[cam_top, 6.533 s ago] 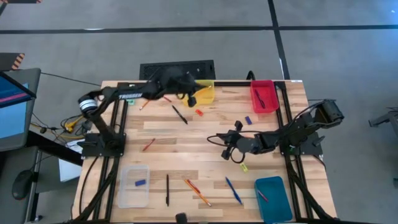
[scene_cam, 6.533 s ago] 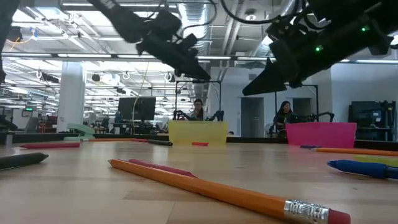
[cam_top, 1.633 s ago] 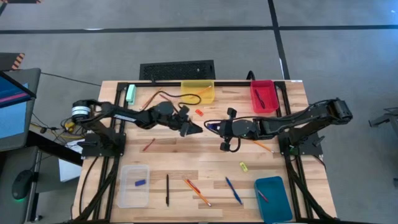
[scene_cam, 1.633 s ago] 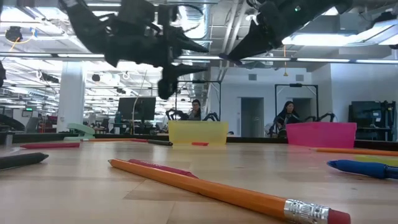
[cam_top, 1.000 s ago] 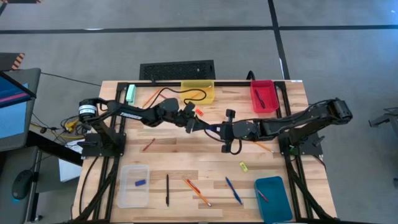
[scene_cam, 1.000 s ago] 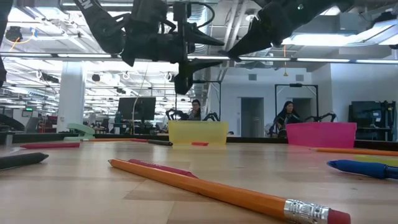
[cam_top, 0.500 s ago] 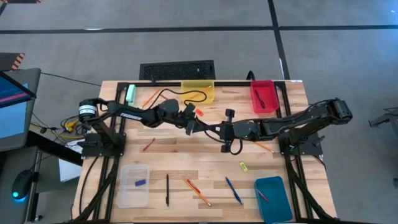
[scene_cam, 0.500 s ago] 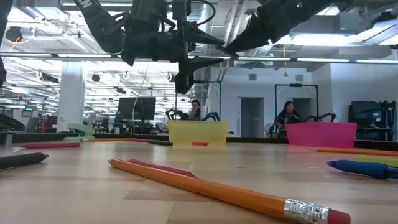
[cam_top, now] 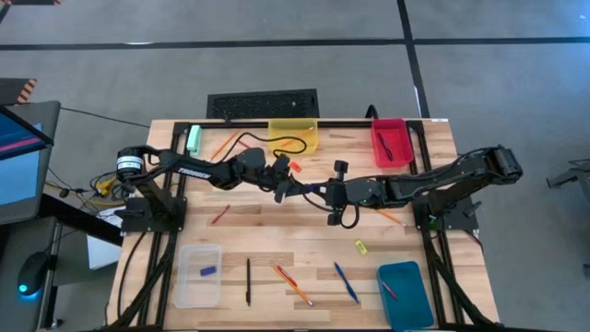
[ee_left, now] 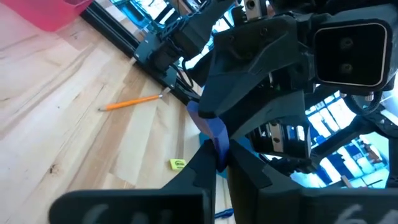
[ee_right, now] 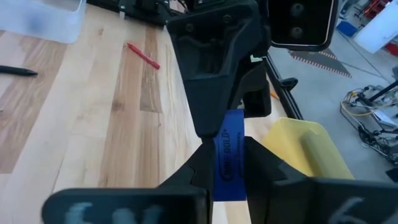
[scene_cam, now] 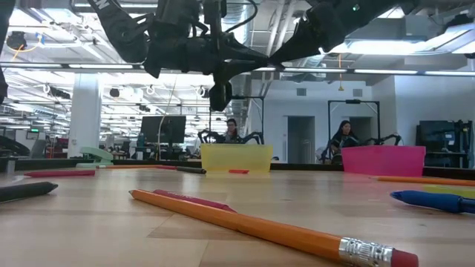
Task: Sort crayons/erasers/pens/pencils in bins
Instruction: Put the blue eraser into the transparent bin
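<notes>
Handover of a blue eraser in the air, between both grippers.

The left gripper (cam_top: 293,183) is clenched on one end of the blue eraser (ee_right: 231,154), and the right gripper (cam_top: 316,191) grips the other end, tips almost touching above the table (cam_top: 277,231). The eraser looks small, light and a little rubbery, so it should not slip; each side has only a short end to take. Just behind the left gripper lies a red-orange eraser (cam_top: 296,167), then the yellow bin (cam_top: 293,136). A pencil (cam_top: 391,218) is near the right arm. The clear bin (cam_top: 199,276) with another blue eraser is well apart; the facing arms may hinder each other.
</notes>
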Motion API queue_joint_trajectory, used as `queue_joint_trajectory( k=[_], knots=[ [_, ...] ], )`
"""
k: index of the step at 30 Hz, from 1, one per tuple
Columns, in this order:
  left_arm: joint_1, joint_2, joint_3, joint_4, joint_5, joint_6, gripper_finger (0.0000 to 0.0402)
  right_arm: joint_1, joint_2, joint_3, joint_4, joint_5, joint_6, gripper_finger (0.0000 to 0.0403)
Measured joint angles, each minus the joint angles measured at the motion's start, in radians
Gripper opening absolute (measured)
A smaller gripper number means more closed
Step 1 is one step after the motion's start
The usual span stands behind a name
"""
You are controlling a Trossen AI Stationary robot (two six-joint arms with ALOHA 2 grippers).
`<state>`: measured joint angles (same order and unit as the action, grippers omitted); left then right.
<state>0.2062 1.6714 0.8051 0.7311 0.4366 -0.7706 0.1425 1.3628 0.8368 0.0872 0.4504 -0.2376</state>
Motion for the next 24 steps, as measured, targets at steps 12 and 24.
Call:
queue_joint_trajectory(
  k=[12,24],
  knots=[
    [0.013,0.000,0.000,-0.062,-0.049,0.175,0.0010,0.010,0.000,0.000,0.043,0.025,0.053,0.0240],
    [0.006,-0.024,0.066,-0.569,-0.103,0.658,0.0009,0.065,0.017,-0.057,0.032,0.027,0.208,0.0207]
  ],
)
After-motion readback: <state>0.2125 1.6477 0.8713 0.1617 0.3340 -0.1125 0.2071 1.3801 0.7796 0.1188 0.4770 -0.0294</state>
